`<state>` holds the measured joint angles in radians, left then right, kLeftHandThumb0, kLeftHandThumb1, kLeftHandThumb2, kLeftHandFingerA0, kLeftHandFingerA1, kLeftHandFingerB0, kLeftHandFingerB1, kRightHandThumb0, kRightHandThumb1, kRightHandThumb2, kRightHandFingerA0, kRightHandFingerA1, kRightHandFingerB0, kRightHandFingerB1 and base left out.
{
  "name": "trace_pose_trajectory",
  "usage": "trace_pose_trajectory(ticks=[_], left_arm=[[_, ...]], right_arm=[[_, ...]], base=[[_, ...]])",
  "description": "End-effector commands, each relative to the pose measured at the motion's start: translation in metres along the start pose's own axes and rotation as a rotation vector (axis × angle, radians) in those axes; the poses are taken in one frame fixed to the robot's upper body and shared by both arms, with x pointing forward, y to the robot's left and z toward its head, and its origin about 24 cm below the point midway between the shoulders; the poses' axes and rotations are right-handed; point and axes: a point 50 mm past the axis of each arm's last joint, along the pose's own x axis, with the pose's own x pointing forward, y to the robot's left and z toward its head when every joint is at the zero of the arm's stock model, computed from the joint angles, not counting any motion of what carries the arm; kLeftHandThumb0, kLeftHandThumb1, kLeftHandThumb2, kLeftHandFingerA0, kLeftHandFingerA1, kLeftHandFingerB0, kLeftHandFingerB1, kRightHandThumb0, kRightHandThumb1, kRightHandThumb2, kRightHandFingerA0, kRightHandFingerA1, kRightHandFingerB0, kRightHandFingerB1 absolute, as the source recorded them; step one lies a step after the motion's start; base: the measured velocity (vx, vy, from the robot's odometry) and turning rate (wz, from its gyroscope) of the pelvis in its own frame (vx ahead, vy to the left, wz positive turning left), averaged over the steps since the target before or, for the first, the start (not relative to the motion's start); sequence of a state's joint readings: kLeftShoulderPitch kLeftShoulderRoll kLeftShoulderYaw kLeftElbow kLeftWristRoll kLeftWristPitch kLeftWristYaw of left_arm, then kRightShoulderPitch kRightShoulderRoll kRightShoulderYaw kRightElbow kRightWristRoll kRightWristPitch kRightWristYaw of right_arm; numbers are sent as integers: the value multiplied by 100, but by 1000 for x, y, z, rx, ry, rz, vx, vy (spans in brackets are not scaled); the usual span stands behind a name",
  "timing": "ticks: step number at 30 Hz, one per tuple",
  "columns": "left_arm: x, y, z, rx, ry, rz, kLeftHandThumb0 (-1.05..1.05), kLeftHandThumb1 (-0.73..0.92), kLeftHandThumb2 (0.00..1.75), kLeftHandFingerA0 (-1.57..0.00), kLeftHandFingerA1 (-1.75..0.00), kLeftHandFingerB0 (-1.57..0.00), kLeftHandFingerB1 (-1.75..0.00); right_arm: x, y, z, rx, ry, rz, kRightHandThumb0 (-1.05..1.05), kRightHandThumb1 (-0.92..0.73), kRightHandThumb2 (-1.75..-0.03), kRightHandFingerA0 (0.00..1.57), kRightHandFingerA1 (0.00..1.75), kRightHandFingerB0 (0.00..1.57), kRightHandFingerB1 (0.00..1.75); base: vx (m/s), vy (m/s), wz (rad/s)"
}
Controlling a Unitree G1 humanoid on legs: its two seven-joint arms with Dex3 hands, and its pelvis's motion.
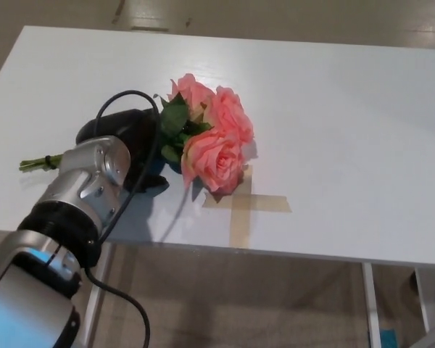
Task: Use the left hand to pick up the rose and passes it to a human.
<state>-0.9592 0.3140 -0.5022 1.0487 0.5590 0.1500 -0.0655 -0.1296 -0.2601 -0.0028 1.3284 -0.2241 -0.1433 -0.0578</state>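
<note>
Head view: white table (348, 130), and a bunch of pink roses (210, 138) lying on it near the front-left part, blooms pointing right. Three blooms w/ green leaves (172, 119) at their base, on the left side of the blooms. Green stem ends (40, 162) poke out on the far left, flat on the tabletop, tied w/ a dark band.

Left hand (130, 138), black, sits right over the mid part of the stems, btw the stem ends and the leaves. It covers the stems there, touching or just above them. Fingers curl down around that spot, but the wrist blocks the view, so can't tell if they're closed on the stems or only resting over them. Silver forearm (87, 181) comes in from the bottom-left, black cable (141, 156) looping over the wrist.

Roses are on the table: lowest bloom rests on the surface just left of a tan tape cross (243, 206) near the front edge, its shadow falling onto the tape.

Right hand doesn't show. Table legs and floor visible below the front edge.
</note>
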Motion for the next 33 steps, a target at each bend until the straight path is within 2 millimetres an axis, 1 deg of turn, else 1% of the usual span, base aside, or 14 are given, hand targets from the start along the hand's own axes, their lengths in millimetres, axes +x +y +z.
trace_pose_trajectory(ticks=[1,2,6,7,11,14,15,19,20,24,27,31,32,33], left_arm=[[0,-11,-1,22,1,-39,-58,54,57,-23,-30,-17,-28],[-1,-23,1,-47,-2,-161,-17,73,62,-110,-62,-55,-38],[-2,-28,3,-77,-5,-215,-17,73,62,-110,-62,-55,-38],[-2,-27,9,-49,-8,-198,-15,65,59,-102,-95,-45,-40],[-2,-28,11,-50,-14,-180,-22,72,64,-87,-95,-34,-37],[-1,-26,10,-58,-17,-170,-22,72,64,-87,-95,-34,-37],[-1,-25,10,-54,-23,-163,-24,76,62,-89,-66,-37,-36],[-2,-26,8,-52,-41,-145,-24,77,63,-89,-68,-39,-36],[-3,-29,8,-56,-49,-140,-24,77,64,-93,-60,-43,-37],[-4,-35,6,-79,-65,-124,-24,77,63,-94,-61,-44,-37],[-7,-37,-3,-312,-80,-67,-25,79,63,-105,-70,-60,-42],[-7,-37,-4,-318,-84,-64,-25,79,63,-105,-70,-60,-42],[-9,-31,-3,-553,-117,26,-24,80,64,-104,-121,-84,-61],[-10,-30,-3,-605,-118,45,-25,79,65,-93,-133,-83,-66]], right_arm=[[-1,3,-6,0,24,9,-36,-65,-60,70,48,53,41],[-1,5,-6,-3,25,18,-36,-65,-59,71,48,55,42],[-2,6,-7,-4,25,22,-36,-65,-59,71,48,55,42],[-1,5,-4,2,18,25,-36,-66,-59,73,48,56,42],[0,5,-1,8,12,29,-35,-65,-59,74,49,58,43],[1,5,4,11,3,30,-35,-65,-59,74,49,58,43],[2,5,7,4,-4,31,-36,-65,-59,74,49,59,43],[3,5,13,-12,-15,34,-36,-65,-59,75,49,60,43],[3,5,13,-12,-12,34,-36,-65,-59,75,49,60,43],[3,6,12,-9,-6,38,-36,-65,-59,74,49,60,43],[2,8,9,-26,0,44,-37,-66,-59,73,48,60,43],[2,8,9,-26,0,44,-37,-66,-59,73,48,60,43],[2,9,10,-30,-4,43,-37,-66,-59,75,49,59,43],[2,10,9,-33,-2,46,-37,-66,-59,75,49,59,43]], base=[[0,0,0],[0,0,0],[0,0,0],[0,0,0],[0,0,0],[0,0,0],[0,0,0],[0,0,0],[0,0,0],[0,0,0],[0,0,0],[0,0,0],[0,0,0],[0,0,0]])
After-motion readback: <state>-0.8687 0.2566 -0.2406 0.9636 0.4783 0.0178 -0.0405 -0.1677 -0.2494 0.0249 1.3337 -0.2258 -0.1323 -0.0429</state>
